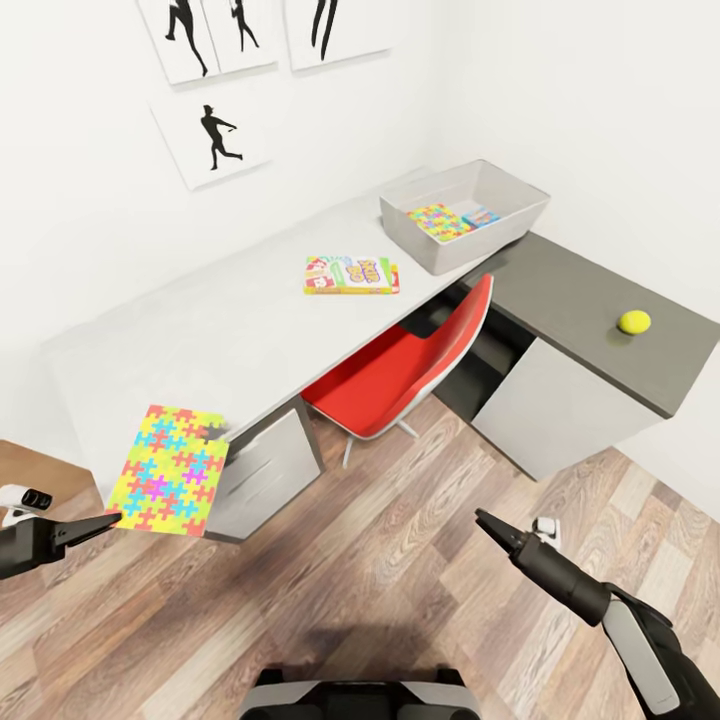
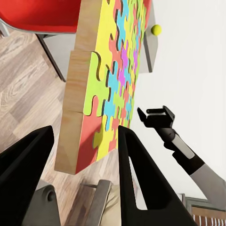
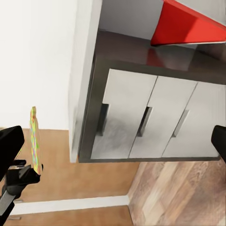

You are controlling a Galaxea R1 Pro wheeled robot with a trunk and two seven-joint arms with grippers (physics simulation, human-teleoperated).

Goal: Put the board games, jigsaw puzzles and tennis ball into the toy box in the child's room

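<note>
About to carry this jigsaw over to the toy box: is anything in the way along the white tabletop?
The left gripper holds the jigsaw puzzle at the table's near end. Between it and the toy box only the board game lies flat on the table; the red chair sits below the edge.

White table (image 1: 230, 330) with toy box (image 1: 500, 225), board game (image 1: 352, 275); tennis ball (image 1: 633, 321) on the dark grey top

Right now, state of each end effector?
Left end effector: closed on the jigsaw puzzle, held at its edge.
Right end effector: empty; open.
</note>
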